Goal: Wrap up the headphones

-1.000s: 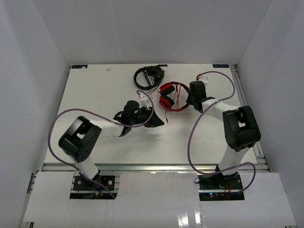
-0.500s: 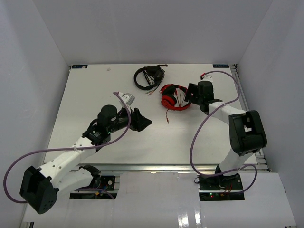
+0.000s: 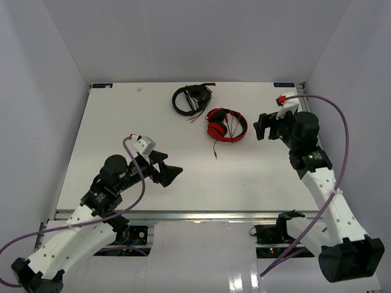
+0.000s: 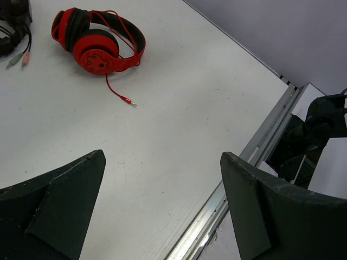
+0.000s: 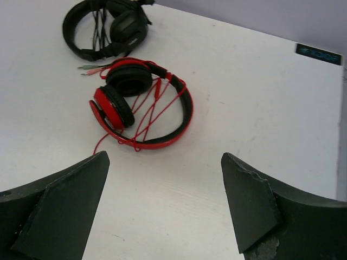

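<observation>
Wrist-view edges cut off the black headphones (image 4: 16, 11), the left tool (image 4: 162, 157) and the right tool (image 5: 165, 157).

On the white tabletop (image 3: 122, 122) lie the red over-ear headphones with black headband and padding (image 3: 225, 125). Their thin red cable (image 3: 215, 148) is partly strung across the band, and its loose end trails off their near side onto bare surface. Just behind them and to the left sits a pair of all-black headphones with a bunched black cable (image 3: 191, 99), close but apart. The right pincer (image 3: 259, 127) hovers just right of the red headphones, facing them, jaws spread and holding nothing. The left pincer (image 3: 173, 169) hangs well apart from them, nearer and to the left, jaws likewise apart and empty.
</observation>
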